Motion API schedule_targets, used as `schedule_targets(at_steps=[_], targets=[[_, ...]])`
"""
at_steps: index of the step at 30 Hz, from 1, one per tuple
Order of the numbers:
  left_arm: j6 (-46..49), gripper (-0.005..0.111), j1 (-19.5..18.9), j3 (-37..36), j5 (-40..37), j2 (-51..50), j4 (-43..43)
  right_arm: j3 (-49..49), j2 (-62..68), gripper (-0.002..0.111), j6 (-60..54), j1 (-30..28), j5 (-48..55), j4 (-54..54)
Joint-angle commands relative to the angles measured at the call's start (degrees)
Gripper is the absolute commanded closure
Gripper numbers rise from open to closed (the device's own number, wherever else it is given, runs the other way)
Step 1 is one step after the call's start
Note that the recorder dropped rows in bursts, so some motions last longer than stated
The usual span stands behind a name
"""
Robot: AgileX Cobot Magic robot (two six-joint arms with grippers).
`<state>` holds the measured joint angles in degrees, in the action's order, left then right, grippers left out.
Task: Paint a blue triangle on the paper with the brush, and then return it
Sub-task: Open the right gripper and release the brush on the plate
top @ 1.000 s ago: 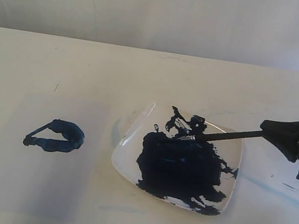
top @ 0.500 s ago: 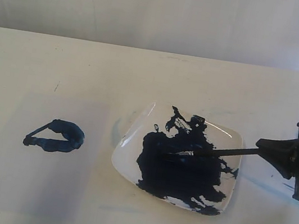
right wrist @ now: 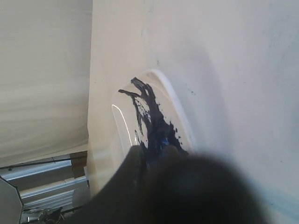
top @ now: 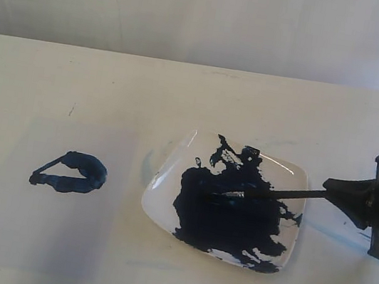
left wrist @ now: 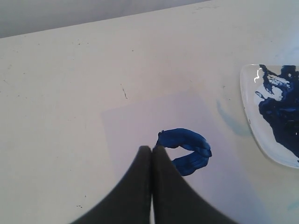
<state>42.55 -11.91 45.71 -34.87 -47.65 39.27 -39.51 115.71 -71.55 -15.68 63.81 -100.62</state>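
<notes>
The right gripper has its jaws closed narrowly on the end of the brush. The black handle runs straight out ahead of the gripper's tips, over the near rim of the white dish, and its bristle end lies in the dark paint pool. The blue triangle sits on the paper, well beyond the dish on the side away from this gripper. The left gripper hovers with its fingers pressed together and empty, the triangle well below their tips.
</notes>
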Motion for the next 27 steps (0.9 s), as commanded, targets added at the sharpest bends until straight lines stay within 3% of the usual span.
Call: schedule_targets(at_steps=[1,4,7,13,27], targets=[[-0.2,0.107,0.0,-0.4,-0.7,0.3,1.4,0.4,0.4,0.083,-1.4,-0.3,-4.2,0.7],[-0.2,0.107,0.0,-0.4,-0.9,0.3,1.3,0.4,0.4,0.059,-1.4,-0.3,-4.3,0.7],[-0.2,0.107,0.0,-0.4,-0.9,0.3,1.3,0.4,0.4,0.044,-1.4,-0.3,-3.8,0.7],[-0.2,0.107,0.0,-0.4,-1.0,0.3,1.8,0.4,0.0,0.042,-1.4,-0.3,6.2,0.7],[-0.2,0.107,0.0,-0.4,-1.1,0.3,1.8,0.4,-10.1,0.042,-0.2,-0.3,6.2,0.7]])
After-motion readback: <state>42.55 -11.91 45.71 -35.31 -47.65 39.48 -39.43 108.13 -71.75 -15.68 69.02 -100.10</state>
